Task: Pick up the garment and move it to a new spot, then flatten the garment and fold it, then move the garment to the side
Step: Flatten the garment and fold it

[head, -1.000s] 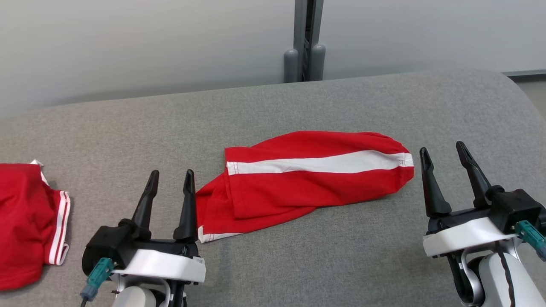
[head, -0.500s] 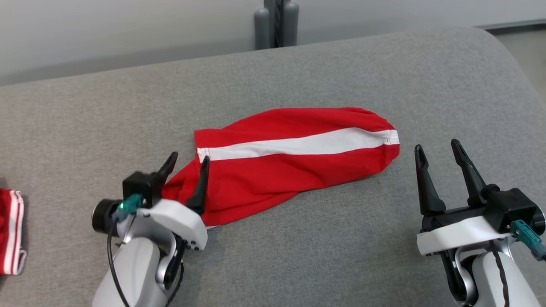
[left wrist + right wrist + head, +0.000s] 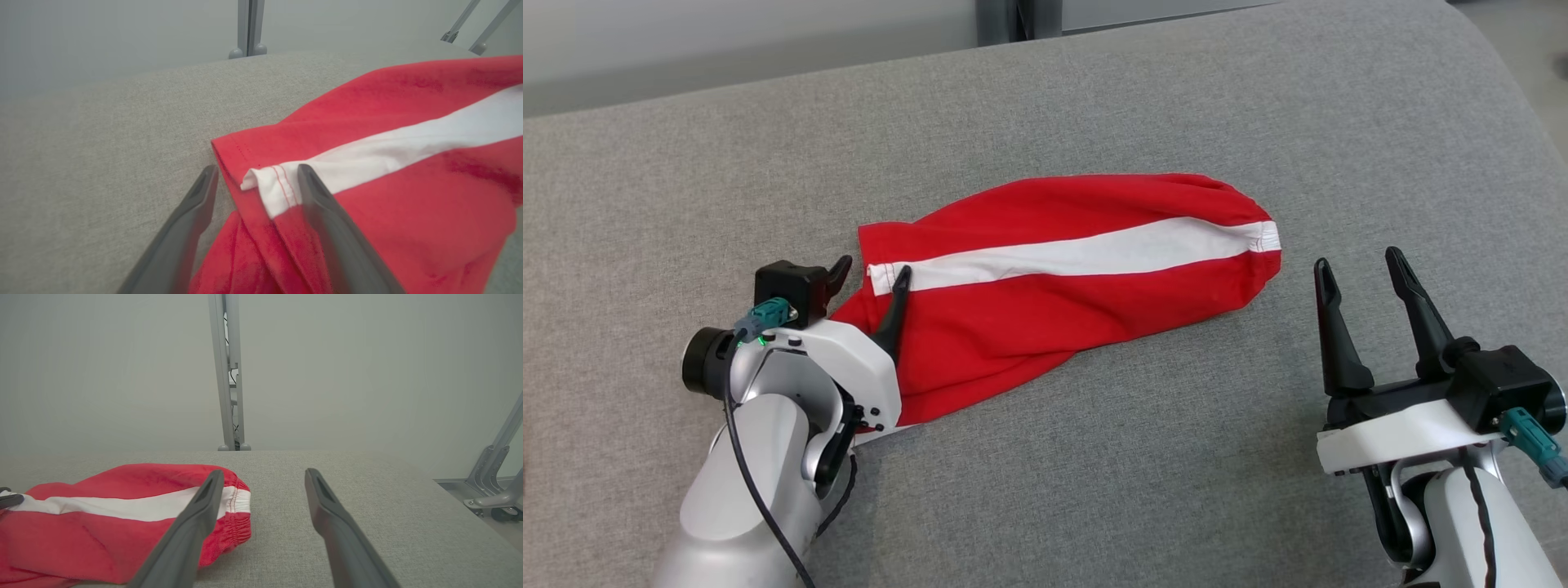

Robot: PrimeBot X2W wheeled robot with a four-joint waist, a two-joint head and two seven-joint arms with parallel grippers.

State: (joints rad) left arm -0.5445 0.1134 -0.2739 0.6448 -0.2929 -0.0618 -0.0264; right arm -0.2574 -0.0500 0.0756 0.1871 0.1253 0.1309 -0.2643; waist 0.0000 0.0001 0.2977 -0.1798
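A red cloth garment with a broad white stripe (image 3: 1078,278) lies in the middle of the head view on a grey woven fabric surface (image 3: 1094,474). It stretches from the centre left up toward the centre right of that frame. The stripe runs the whole length of it, from a stitched hem at the left end to a gathered, elasticated edge at the right end. Loose red folds bunch under it at the lower left.

The left gripper (image 3: 872,268) sits at the garment's left end, tipped down toward the cloth, its 2 dark fingers spread apart. In the left wrist view the hem corner, with the white stripe's end curling up, lies between the fingers (image 3: 192,220). 1 finger is over bare grey surface just beside the hem and the other is over the red cloth. Nothing is pinched, and I cannot tell whether the tips touch the fabric.

The right gripper (image 3: 1357,260) is at the lower right of the head view, fingers pointing up the frame and spread wide, holding nothing. It is near the garment's elasticated end but clear of it.

A grey metal post (image 3: 229,375) stands against a pale wall behind the surface's far edge, at the top centre of the right wrist view
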